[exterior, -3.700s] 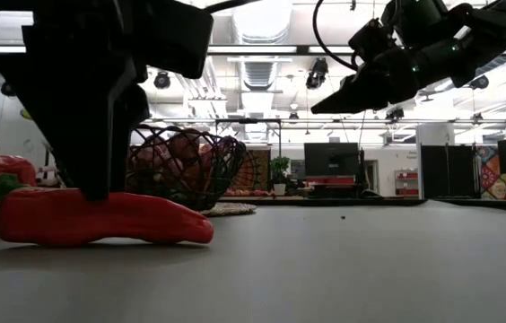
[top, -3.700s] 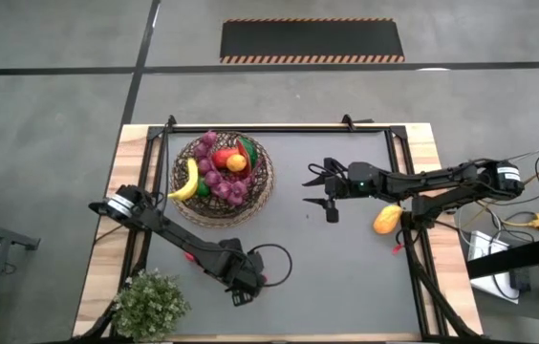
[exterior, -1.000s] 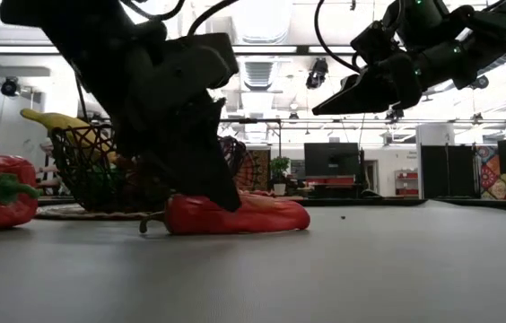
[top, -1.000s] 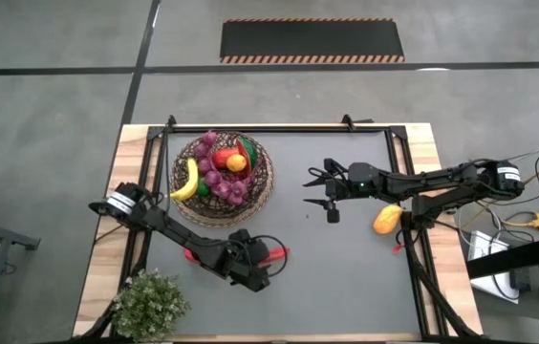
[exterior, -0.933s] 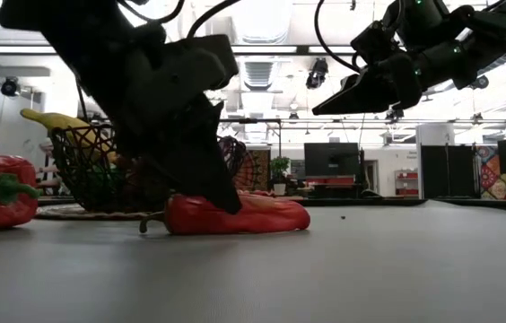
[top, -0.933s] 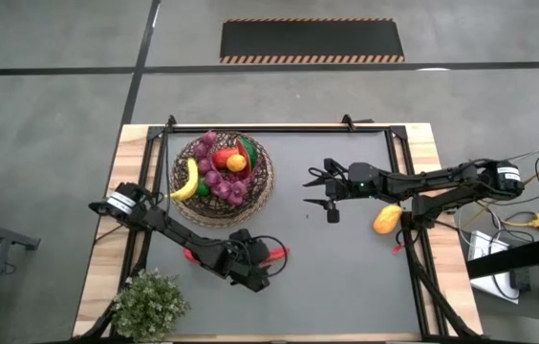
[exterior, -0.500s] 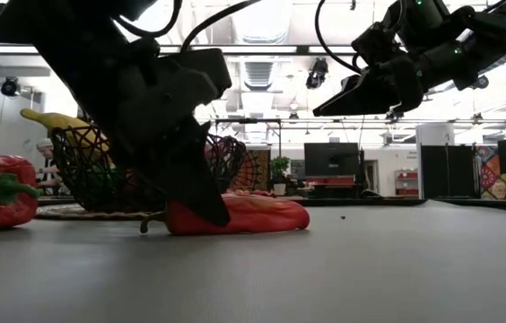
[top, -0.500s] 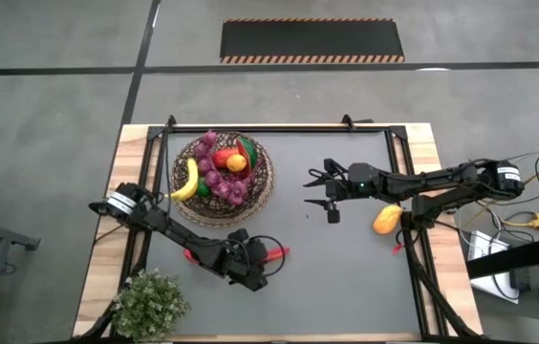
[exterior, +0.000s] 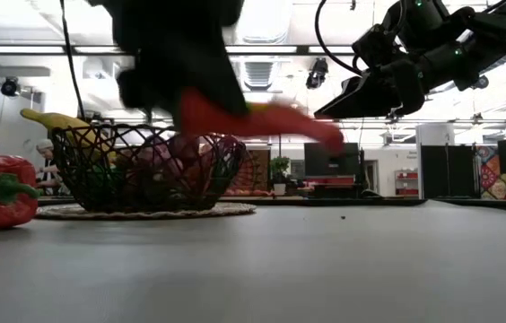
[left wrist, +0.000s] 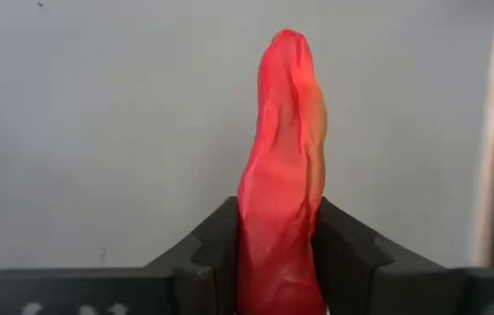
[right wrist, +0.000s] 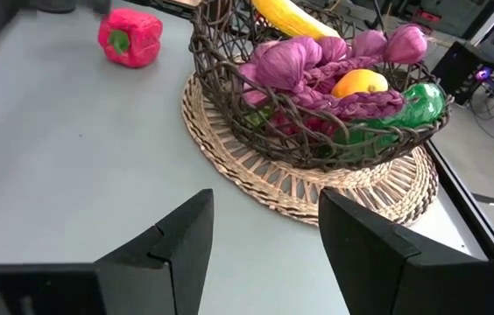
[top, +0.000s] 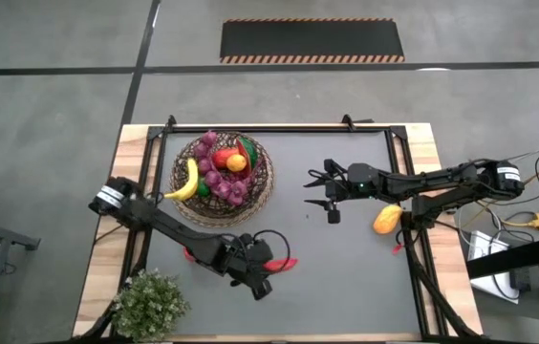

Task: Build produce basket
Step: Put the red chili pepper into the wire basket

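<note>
I have the left gripper (left wrist: 275,262) clamped on the red chili (left wrist: 284,166), lifted off the bench short of the basket (top: 223,169); gripped at one end, it may pivot and slip.

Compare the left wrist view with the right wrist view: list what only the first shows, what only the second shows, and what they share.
Only the left wrist view: the long red toy chili clamped between the left gripper and its dark fingers.

Only the right wrist view: the dark brown woven wicker basket on its round straw mat, holding a yellow banana, a string of purple onions, an orange fruit and a green pepper; a red bell pepper on the table; the open right gripper.

Both: the grey table surface.
</note>
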